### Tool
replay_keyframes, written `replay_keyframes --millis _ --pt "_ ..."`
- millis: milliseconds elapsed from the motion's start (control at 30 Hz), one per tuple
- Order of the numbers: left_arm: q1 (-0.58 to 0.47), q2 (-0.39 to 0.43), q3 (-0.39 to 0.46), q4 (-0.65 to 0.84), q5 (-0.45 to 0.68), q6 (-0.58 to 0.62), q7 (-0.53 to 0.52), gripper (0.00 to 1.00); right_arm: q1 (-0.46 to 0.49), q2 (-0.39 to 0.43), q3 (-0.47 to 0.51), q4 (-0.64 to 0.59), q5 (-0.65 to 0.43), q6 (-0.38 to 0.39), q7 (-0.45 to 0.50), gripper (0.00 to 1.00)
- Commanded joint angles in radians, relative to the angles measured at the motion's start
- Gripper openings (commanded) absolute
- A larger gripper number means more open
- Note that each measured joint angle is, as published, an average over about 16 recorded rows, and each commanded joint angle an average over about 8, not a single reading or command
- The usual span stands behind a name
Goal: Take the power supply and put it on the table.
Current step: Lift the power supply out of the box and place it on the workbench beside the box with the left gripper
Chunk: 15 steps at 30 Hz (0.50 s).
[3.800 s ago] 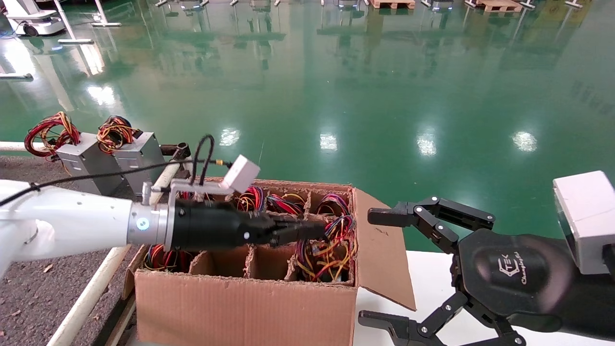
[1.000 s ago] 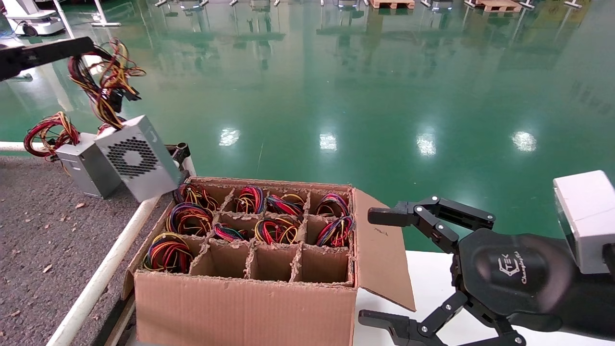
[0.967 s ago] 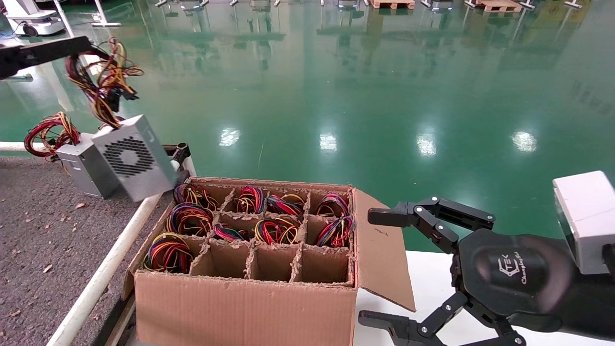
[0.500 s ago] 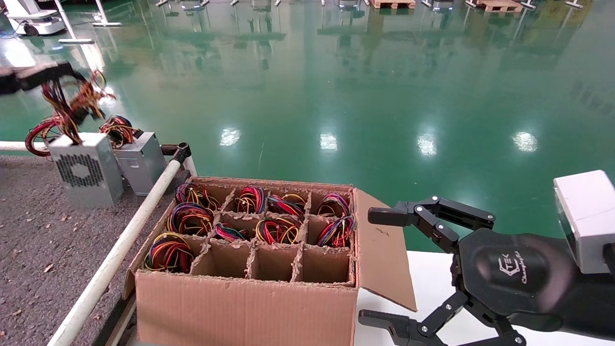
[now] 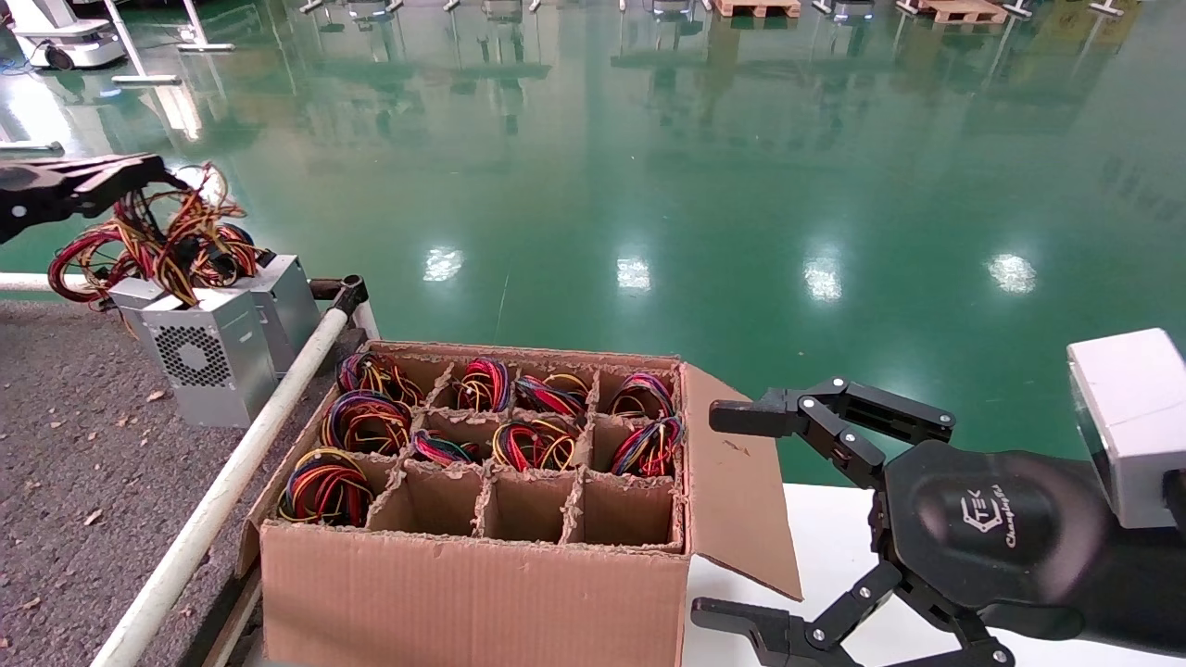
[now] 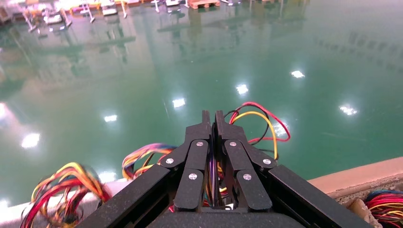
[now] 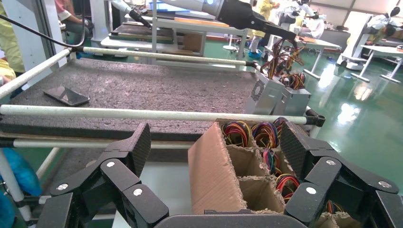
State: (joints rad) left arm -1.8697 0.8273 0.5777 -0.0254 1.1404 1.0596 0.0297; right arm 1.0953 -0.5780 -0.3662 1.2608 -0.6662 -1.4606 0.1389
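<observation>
**Power supply set upright on the grey table, left gripper pinching its wires**

Glossy green factory floor (image 5: pixel 649 167) fills the background, with bright lamp reflections. At the left lies the table (image 5: pixel 65 482), a dark grey speckled surface with small brown crumbs, edged by a white tube rail (image 5: pixel 232 482).

The left gripper (image 5: pixel 153 171) reaches in above the table's far corner. Its fingers are pressed together, pinching the loose yellow, orange, red and black wires of the power supply (image 5: pixel 206 357); the left wrist view shows the two fingers (image 6: pixel 202 137) meeting with coloured wires pinched between them. The power supply, a silver-grey metal box, stands upright with its base down at the table surface, close to the rail near the far corner, its perforated fan grille facing the camera. Whether its full weight rests on the table cannot be told.

Just behind it stand two more grey boxes (image 5: pixel 287 296), each topped with a coiled wire loop, three metal boxes in all.

Beside the rail sits one open cardboard box (image 5: pixel 463 584) with dividers forming twelve compartments. Nine compartments hold coiled wire bundles (image 5: pixel 324 486); three in the near row are bare cardboard.

The right gripper (image 5: pixel 741 519) hangs parked over a smooth white surface (image 5: pixel 825 547) next to the cardboard box, its fingers spread wide and holding nothing.
</observation>
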Motion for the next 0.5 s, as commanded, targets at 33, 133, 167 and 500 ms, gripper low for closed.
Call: replay_keyframes --millis 33,133,167,500 --pt "0.005 0.007 -0.002 -0.005 -0.003 -0.002 0.017 0.0 0.0 0.0 0.0 0.0 0.0 0.0 0.0 1.0" --pt "0.023 0.022 -0.009 -0.011 -0.013 -0.011 0.057 0.0 0.0 0.0 0.0 0.0 0.0 0.0 0.0 1.0" --pt "0.029 0.027 -0.012 -0.013 -0.017 -0.015 0.071 0.0 0.0 0.0 0.0 0.0 0.0 0.0 0.0 1.0" --pt "0.073 0.064 -0.039 -0.009 -0.055 -0.057 0.179 0.0 0.0 0.0 0.0 0.0 0.0 0.0 0.0 1.0"
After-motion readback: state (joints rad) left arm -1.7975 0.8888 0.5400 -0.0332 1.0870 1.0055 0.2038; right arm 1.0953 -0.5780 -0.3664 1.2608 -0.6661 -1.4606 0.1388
